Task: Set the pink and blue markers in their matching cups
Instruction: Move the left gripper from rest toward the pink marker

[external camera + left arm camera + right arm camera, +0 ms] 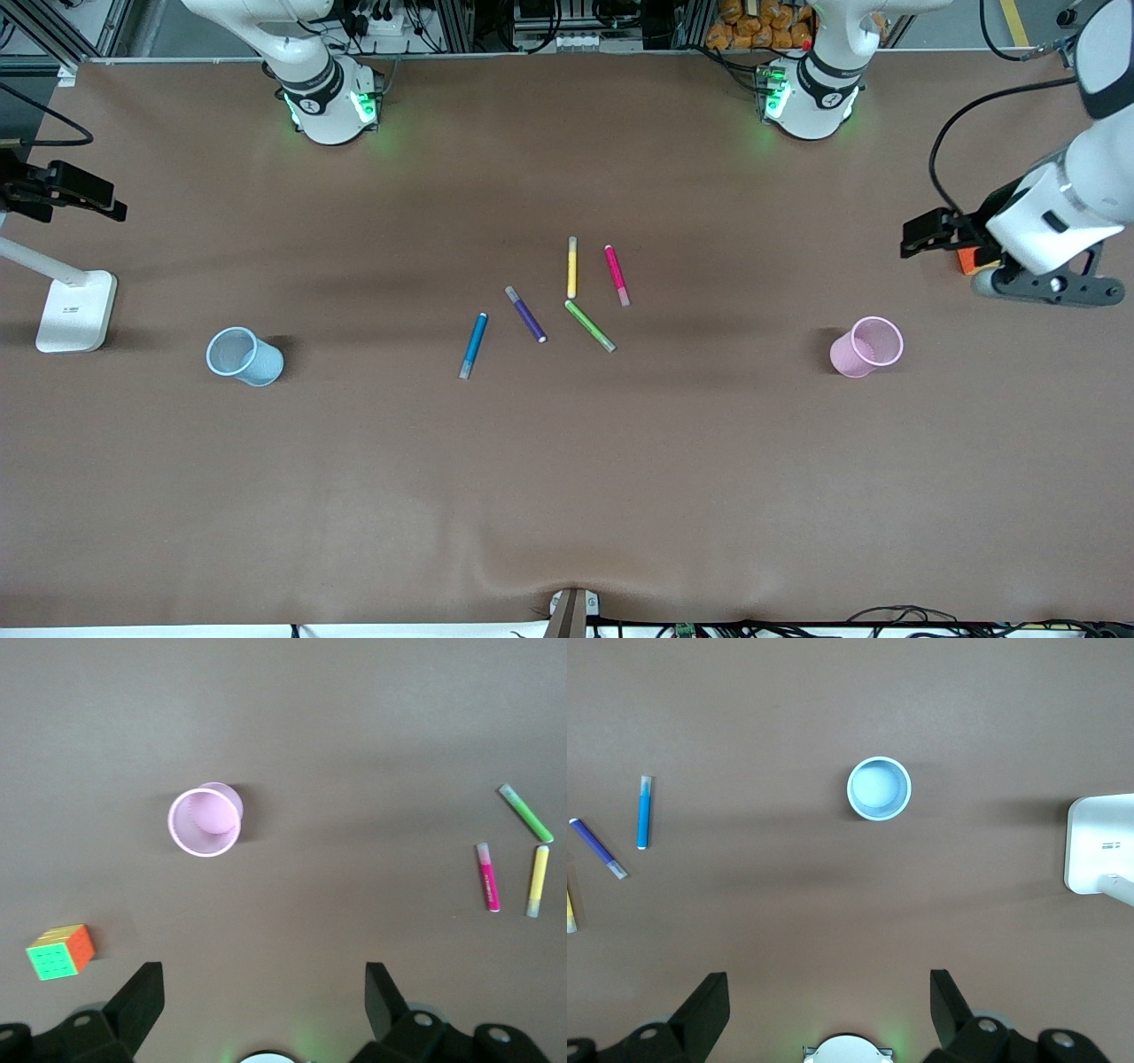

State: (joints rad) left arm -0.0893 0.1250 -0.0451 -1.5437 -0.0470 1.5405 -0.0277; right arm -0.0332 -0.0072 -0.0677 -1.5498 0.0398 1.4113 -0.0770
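While the left arm moved and the right arm waited, the slim magenta-pink felt marker (617, 275) and the slim bright blue felt marker (473, 345) lay flat mid-table, each with a pale cap. The translucent pale pink plastic cup (866, 346) stood upright and empty toward the left arm's end; the translucent light blue plastic cup (244, 356) likewise toward the right arm's end. The left gripper (264, 992) and right gripper (829, 997) stood wide, holding nothing, each above its cup's end.
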